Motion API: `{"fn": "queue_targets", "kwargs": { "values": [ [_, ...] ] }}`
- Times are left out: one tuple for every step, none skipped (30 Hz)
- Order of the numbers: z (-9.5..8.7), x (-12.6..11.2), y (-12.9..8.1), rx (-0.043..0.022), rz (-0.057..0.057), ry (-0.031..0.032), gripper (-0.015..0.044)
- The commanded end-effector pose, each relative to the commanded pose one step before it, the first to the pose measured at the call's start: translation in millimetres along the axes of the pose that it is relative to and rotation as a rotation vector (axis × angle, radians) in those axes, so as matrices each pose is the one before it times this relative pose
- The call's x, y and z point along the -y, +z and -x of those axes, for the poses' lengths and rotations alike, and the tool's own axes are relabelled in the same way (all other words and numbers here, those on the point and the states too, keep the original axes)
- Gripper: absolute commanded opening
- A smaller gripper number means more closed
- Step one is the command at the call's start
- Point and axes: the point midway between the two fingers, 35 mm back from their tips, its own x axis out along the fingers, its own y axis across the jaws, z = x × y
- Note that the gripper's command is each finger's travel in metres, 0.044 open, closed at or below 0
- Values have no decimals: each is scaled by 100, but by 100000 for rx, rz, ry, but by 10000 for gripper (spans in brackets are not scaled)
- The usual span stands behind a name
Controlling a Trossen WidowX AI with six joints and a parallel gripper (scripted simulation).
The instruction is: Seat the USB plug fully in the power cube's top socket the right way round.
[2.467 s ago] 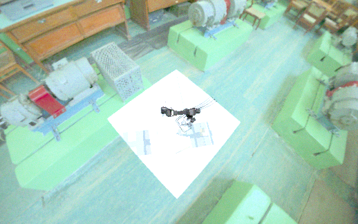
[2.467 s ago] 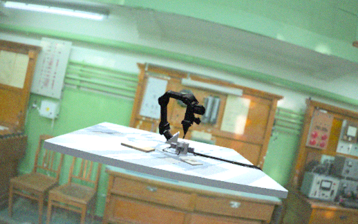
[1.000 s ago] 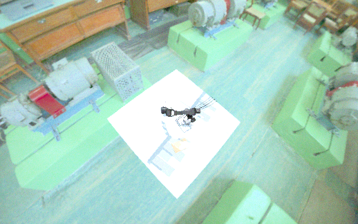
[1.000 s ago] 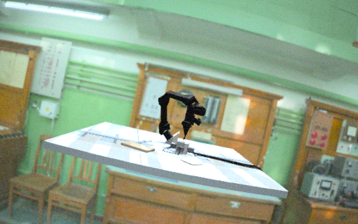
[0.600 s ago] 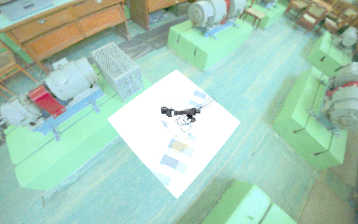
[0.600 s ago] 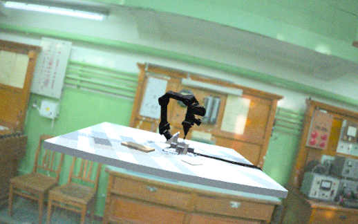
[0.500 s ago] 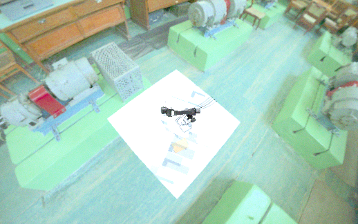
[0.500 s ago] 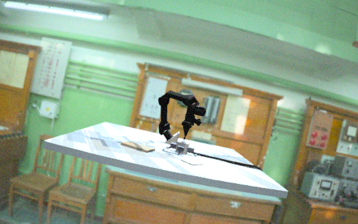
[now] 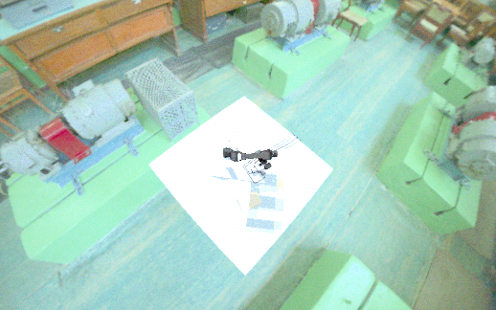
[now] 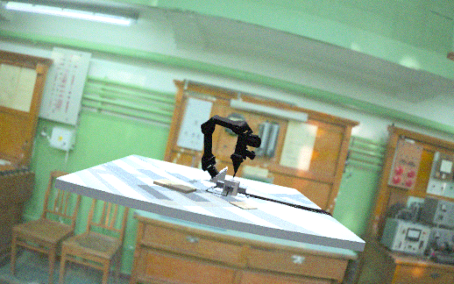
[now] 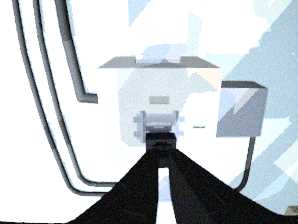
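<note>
The white power cube [image 11: 166,92] [image 10: 230,188] [image 9: 258,171] stands near the middle of the white table [image 9: 191,191] [image 10: 109,180]. My gripper [image 11: 162,157] [image 10: 235,173] [image 9: 262,166] points straight down over the cube's top and is shut on the dark USB plug [image 11: 158,135]. The plug's metal end faces the cube's top face. I cannot tell whether the metal end is inside the socket or just above it. The socket itself is hidden behind the plug.
A black cable [image 10: 285,202] runs from the cube toward the table's right edge, and dark cables [image 11: 40,96] curve on the left in the wrist view. Two flat tan cards [image 10: 175,187] [image 10: 243,204] lie on the table. A small grey block [image 11: 240,112] sits right of the cube.
</note>
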Motion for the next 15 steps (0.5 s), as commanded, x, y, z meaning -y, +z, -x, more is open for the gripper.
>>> {"fn": "queue_targets", "kwargs": {
  "values": [
    [-82, 16, 61, -66, -578, -250, 0],
    [-12, -1, 8, 0, -34, 0, 0],
    [-12, 0, 0, 0, 0, 0, 0],
    [-12, 0, 0, 0, 0, 0, 0],
    [-12, 0, 0, 0, 0, 0, 0],
    [-12, 0, 0, 0, 0, 0, 0],
    [-12, 0, 0, 0, 0, 0, 0],
    [-12, 0, 0, 0, 0, 0, 0],
    [-12, 0, 0, 0, 0, 0, 0],
    [-12, 0, 0, 0, 0, 0, 0],
    [-12, 0, 0, 0, 0, 0, 0],
    [-12, 0, 0, 0, 0, 0, 0],
    [-12, 0, 0, 0, 0, 0, 0],
    [-12, 0, 0, 0, 0, 0, 0],
    [-12, 0, 0, 0, 0, 0, 0]
  ]
}}
